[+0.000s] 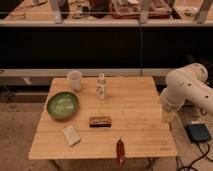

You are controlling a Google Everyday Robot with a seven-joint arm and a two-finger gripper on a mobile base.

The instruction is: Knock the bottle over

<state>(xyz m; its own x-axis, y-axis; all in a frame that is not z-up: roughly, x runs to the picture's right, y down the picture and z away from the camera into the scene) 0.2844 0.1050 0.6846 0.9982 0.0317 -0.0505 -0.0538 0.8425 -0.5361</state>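
Note:
The bottle is small, slim and whitish, with a narrow capped neck and a pale label with faint reddish marks. It stands upright at the back middle of the wooden table. My white arm comes in from the right. My gripper hangs at the table's right edge, well to the right of the bottle and nearer the front, touching nothing.
A white cup stands left of the bottle. A green bowl sits at the left. A dark snack bar, a pale packet and a red chili lie near the front. A dark counter stands behind.

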